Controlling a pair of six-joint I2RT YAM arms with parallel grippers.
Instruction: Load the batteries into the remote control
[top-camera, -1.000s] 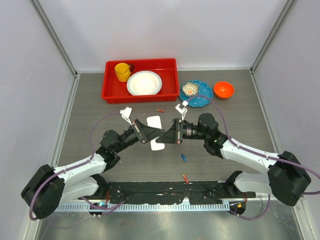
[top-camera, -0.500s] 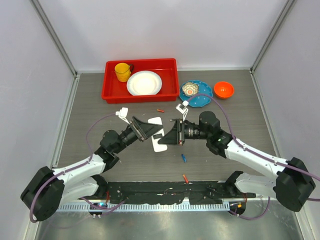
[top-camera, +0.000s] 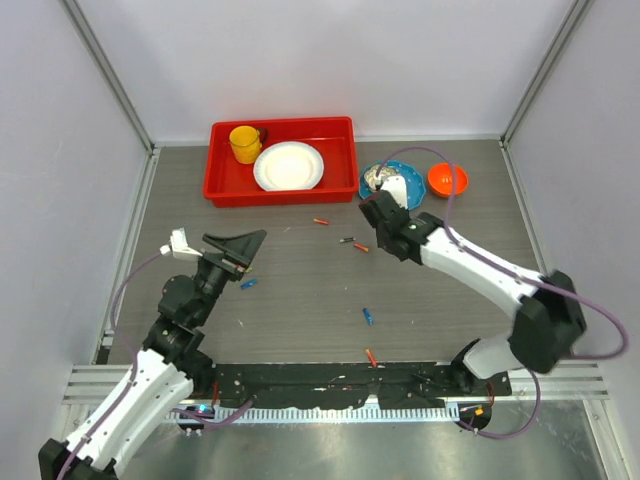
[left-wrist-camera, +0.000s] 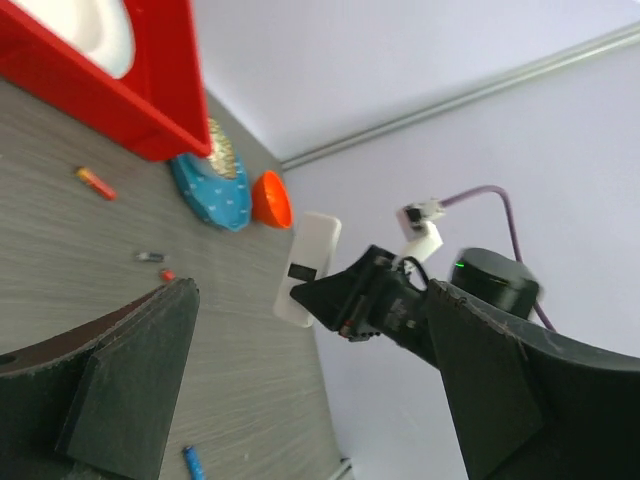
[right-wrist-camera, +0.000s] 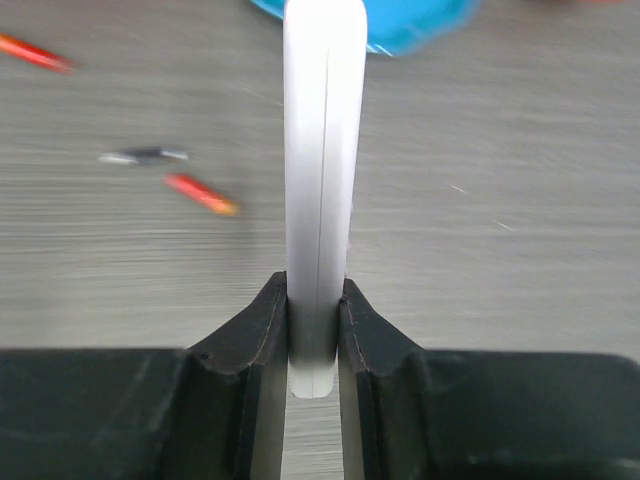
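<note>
right pincer (right-wrist-camera: 316, 300) clamps remote (right-wrist-camera: 322, 170) edge-on, long axis crosswise to its fingers, near blue plate (right-wrist-camera: 420, 25) | left pincer (top-camera: 238, 248) wide, empty | blue battery (top-camera: 247, 284) flat on counter (top-camera: 300, 310), just beside left pincer, well apart from right

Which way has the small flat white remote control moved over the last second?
Yes. Clamped in the right end effector, the white remote control went from mid-table toward the far right, ending at the round blue plate.
</note>
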